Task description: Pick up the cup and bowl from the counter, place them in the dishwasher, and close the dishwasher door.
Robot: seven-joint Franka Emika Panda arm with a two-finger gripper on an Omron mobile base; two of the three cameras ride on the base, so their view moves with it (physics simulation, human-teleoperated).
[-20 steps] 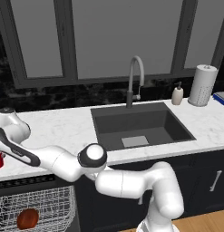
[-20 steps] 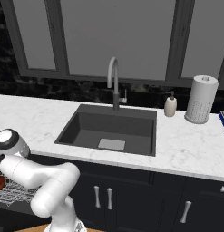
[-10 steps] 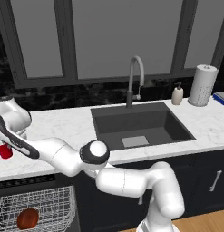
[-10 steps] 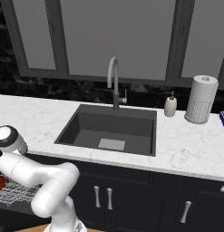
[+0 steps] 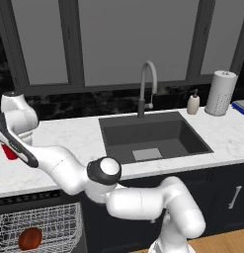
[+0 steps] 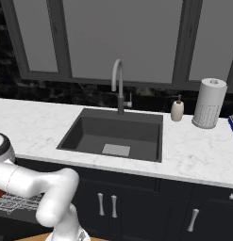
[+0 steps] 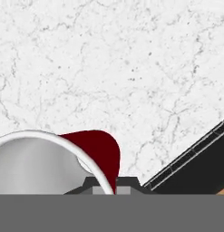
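cup (image 7: 93, 152): red tumbler, white inside, sitting at about 6 o'clock in the hand view with its rim right at the fingertips. From the left base view it's at 9 o'clock, over the bench (image 5: 69, 143).
hand (image 7: 112, 186): pinched together on the cup's rim wall, looks like one finger inside, one outside.
handling: probably light and stiff, glossy so likely a bit slippery. A rim pinch is fine, just keep it upright.
bowl (image 5: 29, 238): already in the dishwasher (image 5: 39, 227) rack, down at 7 o'clock.
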